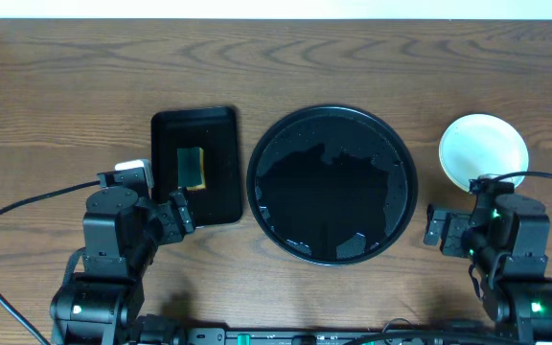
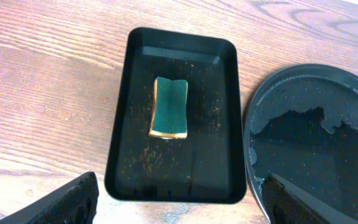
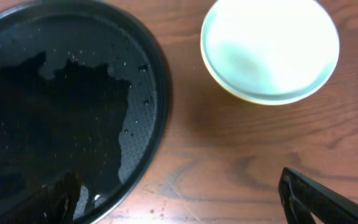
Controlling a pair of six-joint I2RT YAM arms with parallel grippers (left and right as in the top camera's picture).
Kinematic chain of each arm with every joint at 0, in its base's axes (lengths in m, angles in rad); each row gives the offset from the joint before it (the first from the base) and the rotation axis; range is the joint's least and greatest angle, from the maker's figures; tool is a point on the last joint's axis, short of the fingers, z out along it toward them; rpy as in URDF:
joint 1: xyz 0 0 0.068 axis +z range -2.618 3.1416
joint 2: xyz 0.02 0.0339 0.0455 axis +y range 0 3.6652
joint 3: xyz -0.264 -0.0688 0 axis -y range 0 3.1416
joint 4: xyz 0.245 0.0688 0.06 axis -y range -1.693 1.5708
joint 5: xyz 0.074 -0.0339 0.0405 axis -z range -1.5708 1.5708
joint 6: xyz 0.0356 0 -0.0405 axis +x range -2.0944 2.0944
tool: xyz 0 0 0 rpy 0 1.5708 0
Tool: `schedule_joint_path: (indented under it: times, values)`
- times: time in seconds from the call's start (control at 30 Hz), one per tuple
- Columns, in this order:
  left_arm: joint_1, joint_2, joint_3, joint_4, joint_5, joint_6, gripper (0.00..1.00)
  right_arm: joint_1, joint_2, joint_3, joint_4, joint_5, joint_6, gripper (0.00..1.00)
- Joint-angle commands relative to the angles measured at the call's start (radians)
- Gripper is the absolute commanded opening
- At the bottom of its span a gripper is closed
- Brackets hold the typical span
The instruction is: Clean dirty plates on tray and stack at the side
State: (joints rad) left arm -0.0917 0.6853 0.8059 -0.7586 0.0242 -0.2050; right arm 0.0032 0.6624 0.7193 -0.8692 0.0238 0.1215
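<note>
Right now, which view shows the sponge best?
Left wrist. The sponge is close and whole, green top over a yellow layer, lying in the rectangular tray. Overhead shows it whole but small. Right wrist does not show it.

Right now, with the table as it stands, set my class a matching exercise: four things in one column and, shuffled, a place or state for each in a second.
1 sponge
2 round tray
3 stack of plates
4 rectangular tray

A on the bare wood, right side
B wet, no plates on it
C lying in the smaller tray
D left of the round tray

Pairs: 1-C, 2-B, 3-A, 4-D
</note>
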Motion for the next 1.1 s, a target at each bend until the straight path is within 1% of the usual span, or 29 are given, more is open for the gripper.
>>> schedule_joint_path:
  times: [0.0, 0.1, 0.2, 0.33, 0.43, 0.57, 0.67, 0.8, 1.07]
  values:
    - [0.002, 0.000, -0.008, 0.000, 0.010, 0.017, 0.84, 0.007, -0.077, -0.031, 0.051, 0.003, -0.039, 0.99]
    - [0.002, 0.000, -0.008, 0.000, 0.010, 0.017, 0.84, 0.015, -0.188, -0.119, 0.198, -0.014, -0.052, 0.99]
    - [0.002, 0.000, -0.008, 0.000, 0.010, 0.017, 0.84, 0.042, -0.356, -0.285, 0.409, -0.015, -0.051, 0.99]
    - [0.002, 0.000, -0.008, 0.000, 0.010, 0.017, 0.84, 0.068, -0.516, -0.465, 0.639, -0.040, -0.048, 0.99]
    - [0.002, 0.000, -0.008, 0.000, 0.010, 0.017, 0.84, 0.075, -0.589, -0.568, 0.785, -0.043, -0.048, 0.99]
    - [0.002, 0.000, -0.008, 0.000, 0.010, 0.017, 0.84, 0.077, -0.635, -0.658, 0.911, -0.038, -0.057, 0.99]
    - [0.002, 0.000, -0.008, 0.000, 0.010, 0.017, 0.84, 0.077, -0.655, -0.713, 0.932, -0.040, -0.097, 0.99]
    - [0.002, 0.000, -0.008, 0.000, 0.010, 0.017, 0.84, 0.076, -0.658, -0.714, 0.801, -0.039, -0.173, 0.99]
    - [0.002, 0.000, -0.008, 0.000, 0.010, 0.017, 0.84, 0.076, -0.654, -0.714, 0.794, -0.036, -0.183, 0.99]
